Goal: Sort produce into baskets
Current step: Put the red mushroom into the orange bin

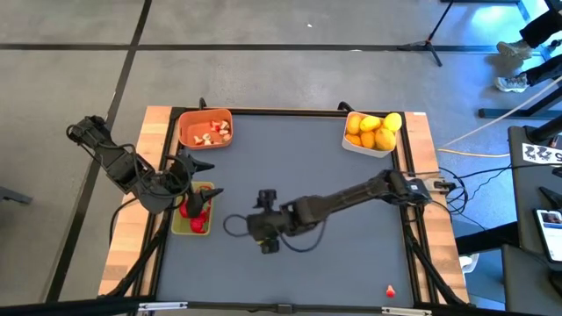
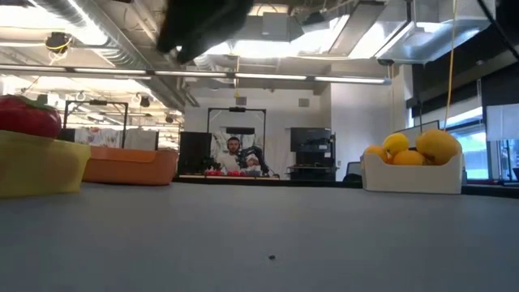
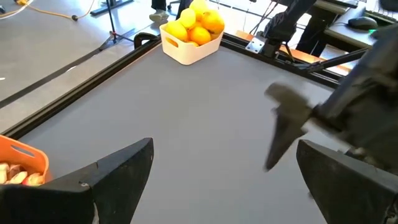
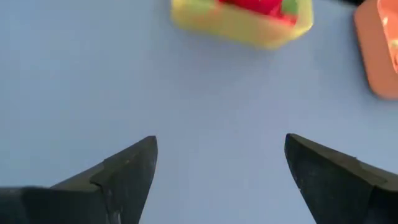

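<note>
Right gripper is hovering over the middle of the grey mat, fingers spread wide and gripping nothing; you are looking past them at bare mat. Just beyond it, toward the table's left edge, the yellow-green basket is sitting with red bell peppers inside, and the left gripper is hanging over that basket's far end, its fingers also parted and empty. You are seeing the orange basket at the far left corner, holding pale-and-red bits, and the white basket at the far right corner, heaped with yellow and orange citrus. One small red piece is lying alone near the front right edge. A raised black rim is bounding the mat; between the three baskets the mat is lying open to you. Beyond the table, a person is sitting far back in the room. You cannot read any writing.
</note>
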Robot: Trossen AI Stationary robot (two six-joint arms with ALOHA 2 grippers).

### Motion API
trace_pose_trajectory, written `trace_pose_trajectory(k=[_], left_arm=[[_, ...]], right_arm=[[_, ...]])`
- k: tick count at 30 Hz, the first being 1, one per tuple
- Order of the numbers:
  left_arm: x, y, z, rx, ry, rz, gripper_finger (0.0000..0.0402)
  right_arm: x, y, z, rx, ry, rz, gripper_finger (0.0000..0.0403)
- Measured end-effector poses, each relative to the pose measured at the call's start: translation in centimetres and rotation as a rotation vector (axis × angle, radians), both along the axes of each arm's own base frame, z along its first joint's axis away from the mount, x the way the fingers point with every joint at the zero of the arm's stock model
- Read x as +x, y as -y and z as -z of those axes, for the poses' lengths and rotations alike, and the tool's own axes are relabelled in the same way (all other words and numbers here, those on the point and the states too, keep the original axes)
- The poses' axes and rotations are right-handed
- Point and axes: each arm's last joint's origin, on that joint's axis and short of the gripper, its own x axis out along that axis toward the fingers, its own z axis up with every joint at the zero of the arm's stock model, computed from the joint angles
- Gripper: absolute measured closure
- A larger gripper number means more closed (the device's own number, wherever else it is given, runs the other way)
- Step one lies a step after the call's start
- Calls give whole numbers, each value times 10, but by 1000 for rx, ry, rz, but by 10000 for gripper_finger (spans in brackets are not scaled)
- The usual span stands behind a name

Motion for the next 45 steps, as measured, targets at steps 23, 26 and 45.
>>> trace_pose_trajectory(k=[23,26,45], left_arm=[[17,15,14,31,-95,53,13],[21,19,16,30,-110,69,13],[31,31,25,22,-143,110,13]], right_arm=[[-180,-105,-36,51,-532,204,54],[-202,-108,-29,95,-582,293,54],[-300,-145,57,489,-945,672,57]])
